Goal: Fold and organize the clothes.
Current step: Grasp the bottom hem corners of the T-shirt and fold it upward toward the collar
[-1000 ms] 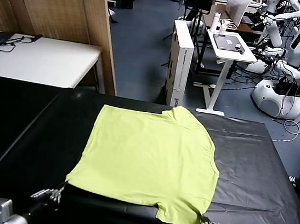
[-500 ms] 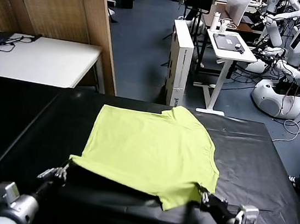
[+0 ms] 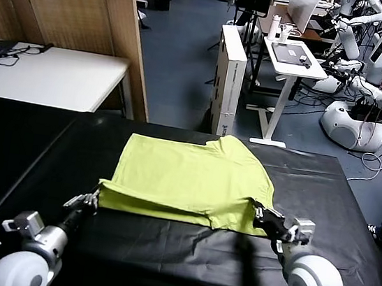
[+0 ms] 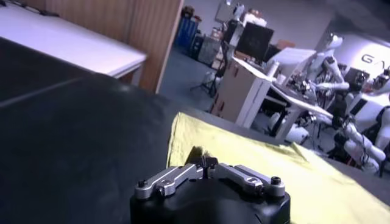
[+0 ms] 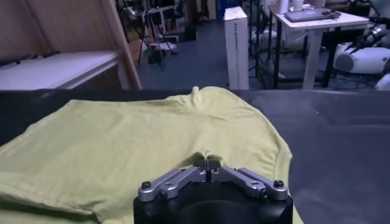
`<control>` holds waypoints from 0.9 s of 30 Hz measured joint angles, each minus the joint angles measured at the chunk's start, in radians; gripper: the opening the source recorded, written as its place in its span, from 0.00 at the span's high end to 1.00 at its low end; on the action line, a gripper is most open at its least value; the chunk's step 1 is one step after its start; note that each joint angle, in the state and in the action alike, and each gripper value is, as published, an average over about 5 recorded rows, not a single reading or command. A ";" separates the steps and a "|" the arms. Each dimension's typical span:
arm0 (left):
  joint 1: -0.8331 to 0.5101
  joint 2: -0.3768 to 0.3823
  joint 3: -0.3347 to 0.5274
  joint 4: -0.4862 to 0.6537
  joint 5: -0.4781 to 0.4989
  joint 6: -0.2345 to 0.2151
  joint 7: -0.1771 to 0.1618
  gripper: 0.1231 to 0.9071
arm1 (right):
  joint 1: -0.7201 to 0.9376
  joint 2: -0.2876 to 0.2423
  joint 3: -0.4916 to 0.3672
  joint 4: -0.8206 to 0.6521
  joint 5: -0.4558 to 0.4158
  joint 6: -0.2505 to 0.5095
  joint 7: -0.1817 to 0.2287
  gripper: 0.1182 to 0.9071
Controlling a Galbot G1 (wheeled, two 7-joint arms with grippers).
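Note:
The lime yellow-green T-shirt (image 3: 190,175) lies on the black table cover (image 3: 311,194), its near part lifted and carried over the rest. My left gripper (image 3: 92,198) is shut on the shirt's near left corner. In the left wrist view the left gripper (image 4: 207,163) pinches a peak of the shirt (image 4: 286,176). My right gripper (image 3: 259,212) is shut on the near right corner. In the right wrist view the right gripper (image 5: 208,162) holds a small ridge of the shirt (image 5: 134,140), which spreads beyond it to the collar.
A white table (image 3: 52,75) stands at the back left beside a wooden partition (image 3: 116,13). Behind the cover are a tall white box (image 3: 229,77), a small white desk (image 3: 292,58) and other white robots (image 3: 367,89). The black cover lies bare on both sides of the shirt.
Both grippers have moved away from the near edge toward the far side, lifting the shirt's near edge and drawing it over the rest. The visible shirt area has shortened.

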 joint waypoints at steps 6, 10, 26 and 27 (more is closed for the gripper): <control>-0.058 0.028 0.026 0.065 0.009 -0.009 0.000 0.97 | 0.016 0.001 0.003 -0.024 -0.002 0.000 0.003 0.97; -0.088 0.046 0.039 0.102 0.011 -0.009 -0.001 0.97 | 0.017 0.001 0.004 -0.033 -0.002 0.000 0.003 0.97; -0.154 0.075 0.073 0.211 0.018 -0.013 0.007 0.92 | -0.003 -0.012 0.031 -0.018 0.033 -0.043 -0.019 0.55; -0.155 0.075 0.073 0.217 0.020 -0.013 0.007 0.87 | -0.012 -0.020 0.038 -0.006 0.043 -0.053 -0.022 0.48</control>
